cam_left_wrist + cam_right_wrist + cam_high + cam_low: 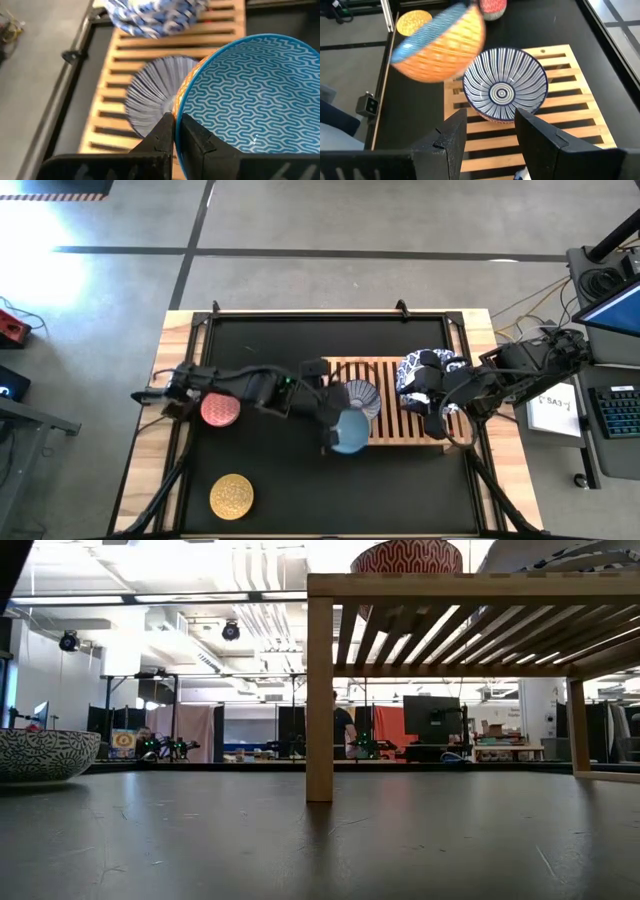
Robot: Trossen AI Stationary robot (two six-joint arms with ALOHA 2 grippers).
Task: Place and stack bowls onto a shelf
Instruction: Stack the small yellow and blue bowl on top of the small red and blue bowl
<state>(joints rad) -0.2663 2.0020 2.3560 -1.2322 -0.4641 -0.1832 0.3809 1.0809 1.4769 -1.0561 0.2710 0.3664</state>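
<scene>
My left gripper (174, 125) is shut on a light blue bowl (350, 431) with an orange outside (437, 45), held above the near left corner of the shelf (400, 430). A dark striped bowl (504, 85) stands on its foot on the shelf's slats, just beyond the held bowl. Wide white bowls with blue swirls all over (415, 370) stand at the shelf's right end. My right gripper (490, 132) hovers open above the shelf near them, with nothing between its fingers. A red bowl (220, 410) and a yellow bowl (232, 495) sit on the table at the left. My left gripper pinches the light blue bowl's rim (176, 107), one finger inside the bowl and one outside. The fingers come from the table's left, slanting down. The bowl is lifted clear of shelf and table and hangs tilted, its patterned inside facing up and toward the wrist.
The black mat (300, 490) is framed by raised rails (470, 380). In the low view the shelf's leg (319, 700) stands on the mat, and a dark-patterned bowl (40, 755) sits at the far left. Bare slats (570, 115) lie near the striped bowl.
</scene>
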